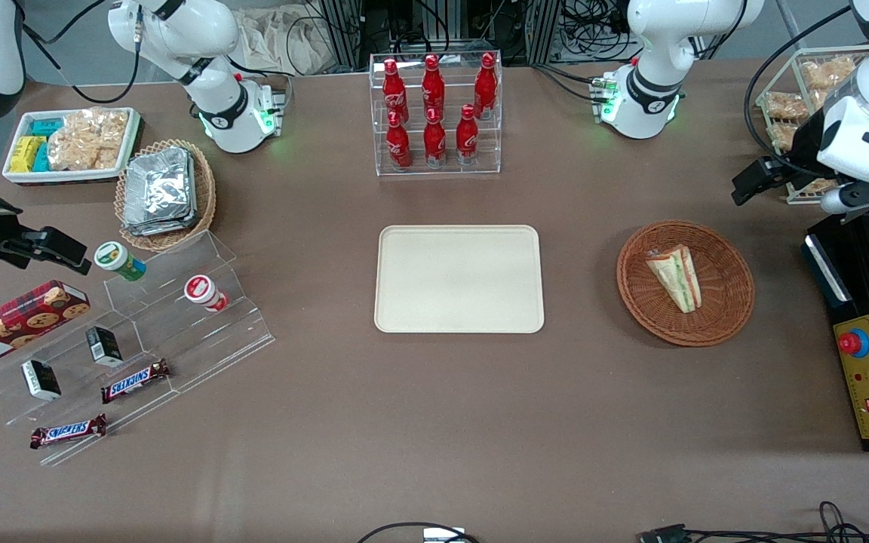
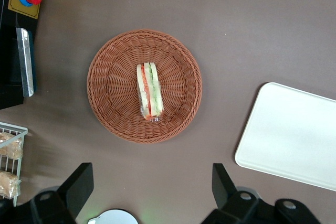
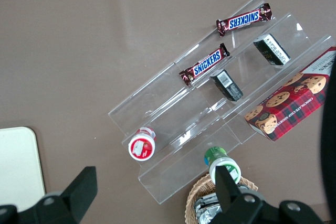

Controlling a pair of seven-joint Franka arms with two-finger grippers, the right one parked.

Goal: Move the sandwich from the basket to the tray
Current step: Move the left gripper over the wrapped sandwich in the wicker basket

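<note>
The sandwich (image 1: 676, 277) is a pale bread wedge with green and red filling, lying in the round reddish-brown basket (image 1: 729, 302). The cream tray (image 1: 459, 279) lies bare at the table's middle, beside the basket toward the parked arm's end. My left gripper (image 1: 751, 183) hangs well above the table, farther from the front camera than the basket and toward the working arm's end. It is open and empty. The left wrist view shows the gripper (image 2: 151, 174) with its fingers wide apart, apart from the sandwich (image 2: 149, 90), the basket (image 2: 115, 103) and the tray (image 2: 294, 135).
A black control box with a red button (image 1: 861, 362) sits at the working arm's end, with a white wire rack (image 1: 796, 98) farther back. A clear rack of red bottles (image 1: 434, 113) stands farther back than the tray. Clear snack steps (image 1: 148, 332) and a tan foil-packet basket (image 1: 165, 192) lie toward the parked arm's end.
</note>
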